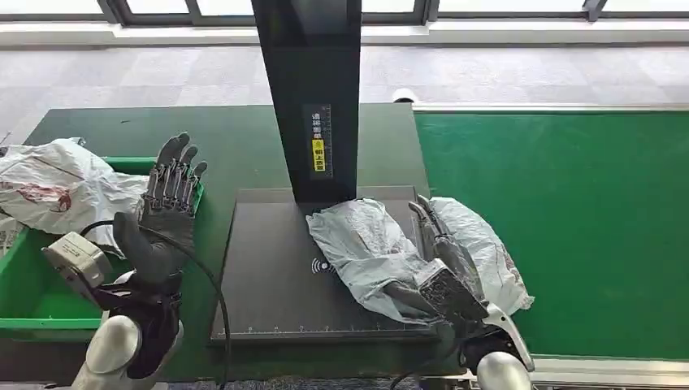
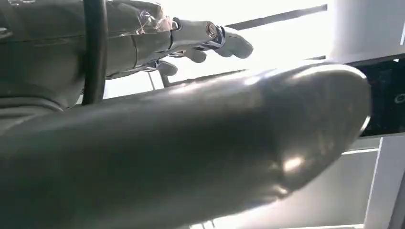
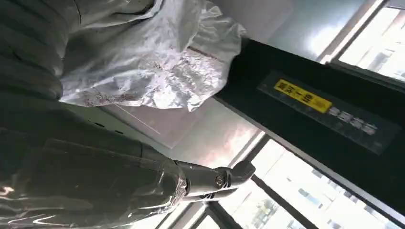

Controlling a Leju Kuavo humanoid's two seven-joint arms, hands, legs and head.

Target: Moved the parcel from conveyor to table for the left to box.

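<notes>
A: Any writing you can read?

B: A yellow label [image 1: 318, 154] sits on the black upright post [image 1: 313, 89] at top centre of the head view, with white characters above it, too small to read. The right wrist view shows the same yellow label [image 3: 303, 99] with pale characters beside it, also unreadable. A white wave-like symbol [image 1: 322, 266] is printed on the dark flat scanning plate [image 1: 268, 276] at centre frame.

A: And the parcel?

B: The crumpled grey-white plastic parcel bag [image 1: 382, 248] lies on the right half of that plate, with a separate white bag to its right, by the green conveyor belt [image 1: 585, 227]. The right hand [image 1: 443, 264] lies on it, fingers straight out.

A: The left hand?

B: The left hand [image 1: 166, 219], left of centre, is raised, palm up, fingers apart and holding nothing, above the edge of the green plastic box [image 1: 41, 305]. Another white bag with red print [image 1: 57, 187] rests at that box's far end, upper left.

A: What do the wrist views add?

B: Bright windows behind the post; the head view alone shows the dark green surface [image 1: 236, 146].
</notes>
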